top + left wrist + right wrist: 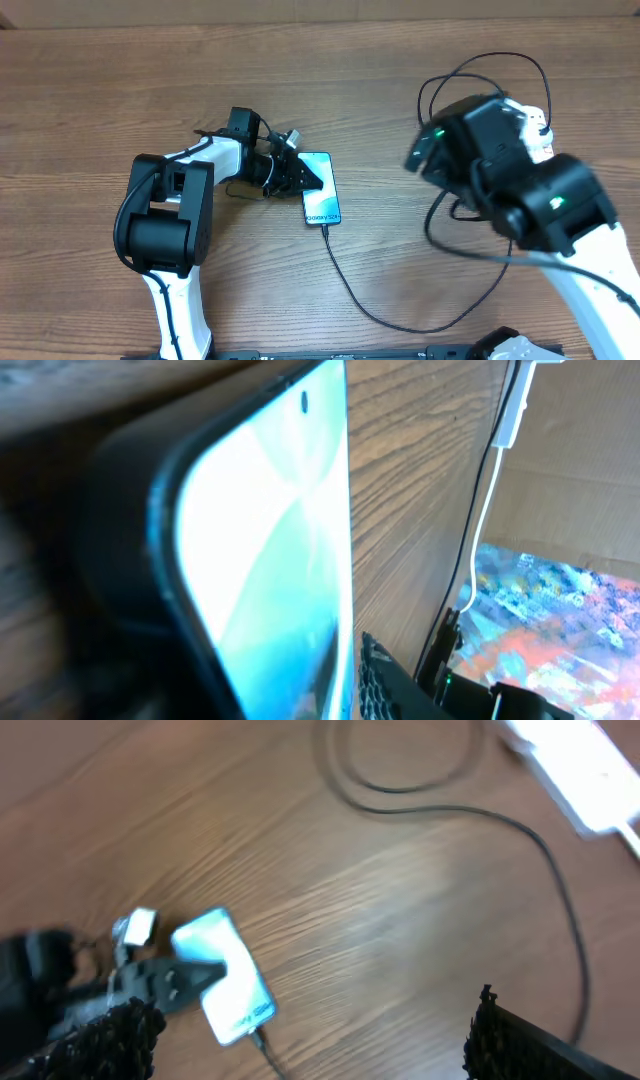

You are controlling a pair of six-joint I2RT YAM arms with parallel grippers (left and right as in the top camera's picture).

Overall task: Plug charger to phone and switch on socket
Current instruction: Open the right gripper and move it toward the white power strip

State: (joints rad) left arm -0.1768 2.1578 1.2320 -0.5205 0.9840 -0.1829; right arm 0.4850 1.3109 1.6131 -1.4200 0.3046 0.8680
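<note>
On the worktop the phone (pixel 320 190) lies flat with its screen lit; its dark text starts with "Galaxy". The charger (pixel 440 810) meets its near end. The left gripper (pixel 295 175) reaches low to the phone's far corner, and its grip cannot be told. The right gripper (pixel 310 1010) hangs with jaws wide apart near the socket (pixel 570 765).

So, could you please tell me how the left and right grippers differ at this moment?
The left gripper sits low against the phone, at its edge; the right gripper hangs higher, nearer the socket. The right gripper's jaws stand wide open and empty; whether the left gripper's jaws grip the phone is unclear. Both are dark and over the wooden table.
</note>
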